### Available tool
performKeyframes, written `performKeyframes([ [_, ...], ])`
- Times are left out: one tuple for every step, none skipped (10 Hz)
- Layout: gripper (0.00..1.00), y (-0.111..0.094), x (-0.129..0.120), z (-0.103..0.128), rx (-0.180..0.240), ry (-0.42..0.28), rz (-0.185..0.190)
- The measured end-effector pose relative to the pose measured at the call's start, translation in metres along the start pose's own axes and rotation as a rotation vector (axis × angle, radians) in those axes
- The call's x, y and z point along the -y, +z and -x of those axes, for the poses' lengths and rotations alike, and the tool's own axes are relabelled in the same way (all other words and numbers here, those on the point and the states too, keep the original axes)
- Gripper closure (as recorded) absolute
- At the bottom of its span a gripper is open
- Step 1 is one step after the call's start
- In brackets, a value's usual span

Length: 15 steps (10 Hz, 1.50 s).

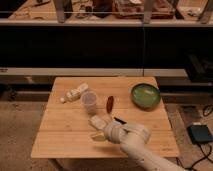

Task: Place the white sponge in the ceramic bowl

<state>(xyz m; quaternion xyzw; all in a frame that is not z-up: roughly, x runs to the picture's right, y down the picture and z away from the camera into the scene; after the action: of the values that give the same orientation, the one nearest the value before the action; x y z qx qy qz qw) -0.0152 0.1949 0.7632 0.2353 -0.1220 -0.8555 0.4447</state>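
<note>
- Gripper [100, 129] low over the wooden table's [57, 137] front middle, at the white sponge [97, 121]
- Ceramic bowl [146, 95] well apart, at the back right
- Plastic cup [88, 101] and white bottle [75, 93] behind the sponge

wooden table [60, 131]: clear cup [88, 101] beside white bottle [75, 93], reddish item [109, 103], the pincer [98, 134] at front.

The hand [101, 132], low over the tabletop's [57, 137] front, hides part of the sponge [96, 121] — arm [146, 156] cut by the bottom edge.
</note>
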Motion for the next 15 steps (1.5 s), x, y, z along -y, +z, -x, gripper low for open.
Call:
performKeyframes([
  [0.2,0.006,0.001,0.002,-0.002,0.003,0.004],
  [0.2,0.013,0.001,0.005,-0.004,0.004,0.013],
  [0.2,0.02,0.001,0.009,-0.006,0.006,0.023],
  [0.2,0.024,0.001,0.01,-0.008,0.009,0.027],
  [0.2,0.027,0.001,0.01,-0.013,0.013,0.031],
  [0.2,0.03,0.002,0.01,-0.017,0.022,0.028],
  [0.2,0.03,0.002,0.01,-0.017,0.022,0.028],
  [0.2,0.029,0.002,0.01,-0.017,0.023,0.028],
  [0.2,0.029,0.002,0.01,-0.017,0.022,0.028],
  [0.2,0.03,0.002,0.01,-0.017,0.022,0.027],
  [0.2,0.03,0.002,0.01,-0.017,0.022,0.027],
  [0.2,0.032,-0.003,0.015,-0.019,0.02,0.041],
  [0.2,0.035,-0.009,0.019,-0.022,0.016,0.058],
  [0.2,0.039,-0.016,0.022,-0.027,0.011,0.078],
  [0.2,0.044,-0.024,0.024,-0.036,0.005,0.101],
])
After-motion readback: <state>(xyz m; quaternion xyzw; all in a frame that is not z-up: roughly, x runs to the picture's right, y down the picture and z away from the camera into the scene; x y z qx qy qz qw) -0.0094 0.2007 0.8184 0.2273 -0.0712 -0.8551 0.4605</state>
